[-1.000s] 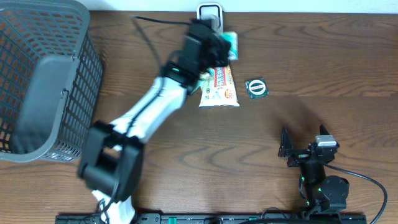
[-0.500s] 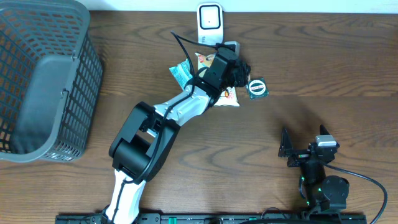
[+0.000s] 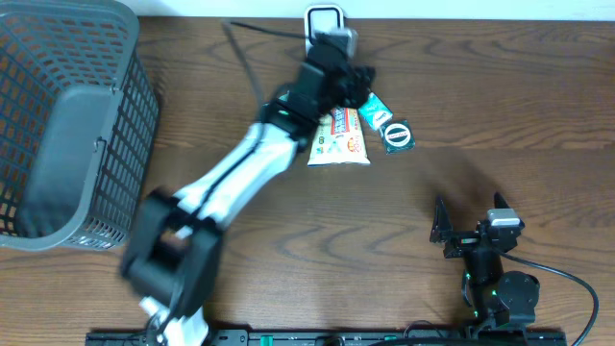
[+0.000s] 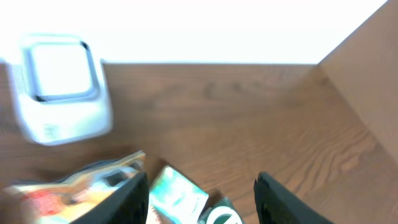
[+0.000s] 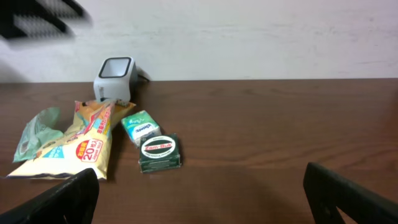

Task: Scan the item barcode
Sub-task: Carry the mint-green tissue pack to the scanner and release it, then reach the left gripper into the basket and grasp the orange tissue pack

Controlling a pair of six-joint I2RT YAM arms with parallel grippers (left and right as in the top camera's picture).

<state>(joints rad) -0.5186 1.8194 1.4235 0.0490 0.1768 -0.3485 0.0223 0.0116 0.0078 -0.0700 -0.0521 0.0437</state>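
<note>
My left gripper [image 4: 200, 186] hangs half open with nothing between its jaws, just short of the scanner [image 4: 59, 87] at the back edge of the worktop [image 3: 500, 96]. All the goods I can see lie flat on the wood. The teal packet [image 4: 177, 196] is right under the jaws, the snack bag [image 3: 336, 135] is beside it toward the basket [image 3: 67, 125], and the dark round-label tin [image 3: 396, 135] is just on the other side. None of them faces the scanner window or is lifted toward it.

As I read it, no scan is under way, and I can't tell whether any of these has already been scanned. What's left is moving my left gripper away from the teal packet, which it has just set down.

My right gripper [image 3: 469, 229] sits spread wide and empty near my edge, well away from everything.
</note>
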